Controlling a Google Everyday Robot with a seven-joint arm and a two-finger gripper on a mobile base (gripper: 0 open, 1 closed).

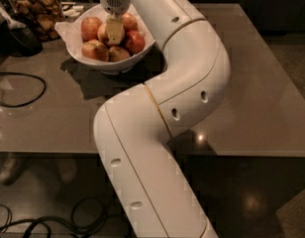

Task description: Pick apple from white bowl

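Grey-brown table (pixel 261 83), dim room, cables (pixel 43 226) on the floor below. White bowl (pixel 114 66) sits at the table's far left, near a glass jar (pixel 36 9). Gripper (pixel 114 31) is down inside the bowl, right on the apple (pixel 100 33), which lies mid-pile with other apples touching it. Clamped or not, I cannot tell. I judge this the grasp step. Next I need a straight lift so neighbours and paper liner (pixel 63 29) stay put.

Grey-brown table (pixel 256 83), dim glossy floor (pixel 256 202), perhaps cables (pixel 38 225) below
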